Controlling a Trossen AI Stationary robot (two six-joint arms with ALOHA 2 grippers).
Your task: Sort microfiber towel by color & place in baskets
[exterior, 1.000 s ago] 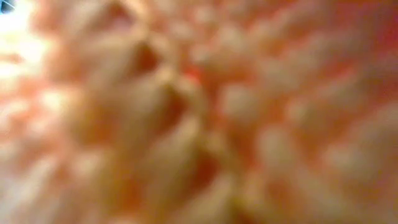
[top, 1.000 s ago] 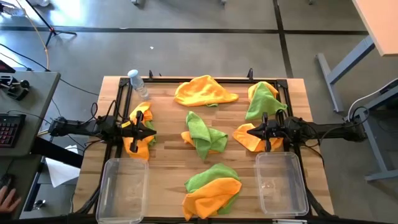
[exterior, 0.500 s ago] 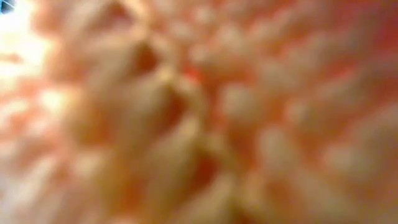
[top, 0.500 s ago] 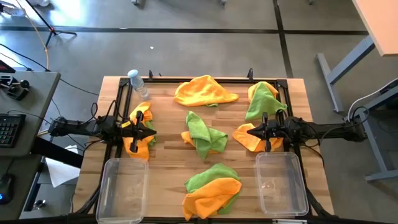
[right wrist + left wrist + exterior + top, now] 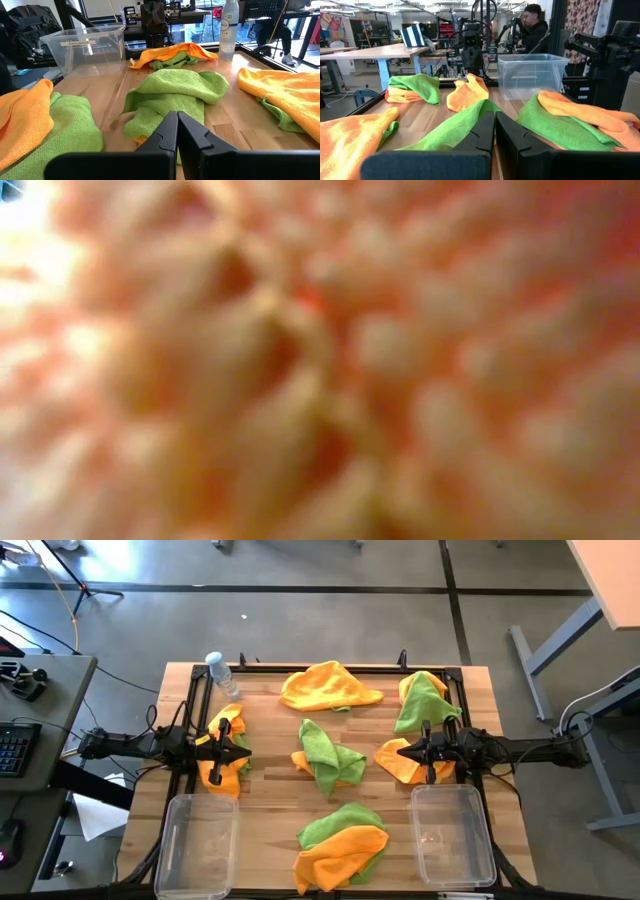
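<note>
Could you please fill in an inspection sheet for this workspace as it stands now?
Surface: wooden table, mostly bare between cloths.
Job's things: lime green and orange-yellow microfiber towels in six scattered heaps; two clear plastic baskets, both empty.
Clutter: small clear water bottle at the far left corner.
Grippers: left gripper and right gripper shut, well above the towels, holding nothing.
Cables: black cables on the floor, left.
Surroundings: person behind the table.

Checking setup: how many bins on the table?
2. One clear bin sits at the near left corner, the other bin at the near right. Both look empty. No others are visible.
</note>
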